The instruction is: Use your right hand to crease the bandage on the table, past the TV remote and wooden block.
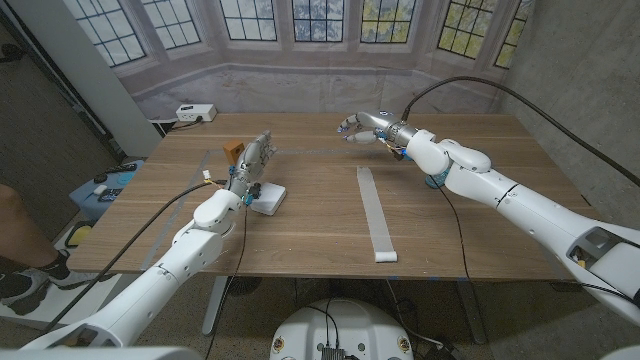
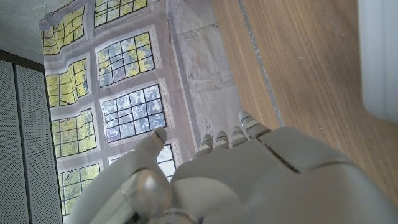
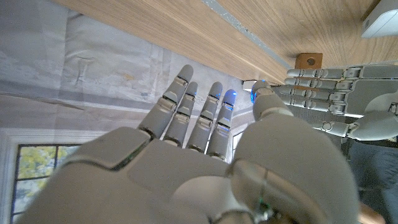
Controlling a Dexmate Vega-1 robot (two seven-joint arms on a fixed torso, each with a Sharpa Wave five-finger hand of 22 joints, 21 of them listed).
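Observation:
The bandage (image 1: 375,212) is a long white strip lying flat on the wooden table (image 1: 480,200), running from mid-table toward the near edge. My right hand (image 1: 365,127) hovers past its far end with fingers apart and nothing in it; the right wrist view shows the palm of this hand (image 3: 205,155). My left hand (image 1: 254,160) stands upright with straight fingers and holds nothing, just beyond the white TV remote (image 1: 266,199) and beside the wooden block (image 1: 233,150). In the right wrist view the left hand (image 3: 336,93), the block (image 3: 309,60) and the remote (image 3: 382,22) appear together.
A thin grey line (image 1: 310,150) crosses the table's far half. A white power box (image 1: 195,113) sits on the table's far left corner. A blue device (image 1: 108,184) and a person's leg (image 1: 15,235) are off the table's left side.

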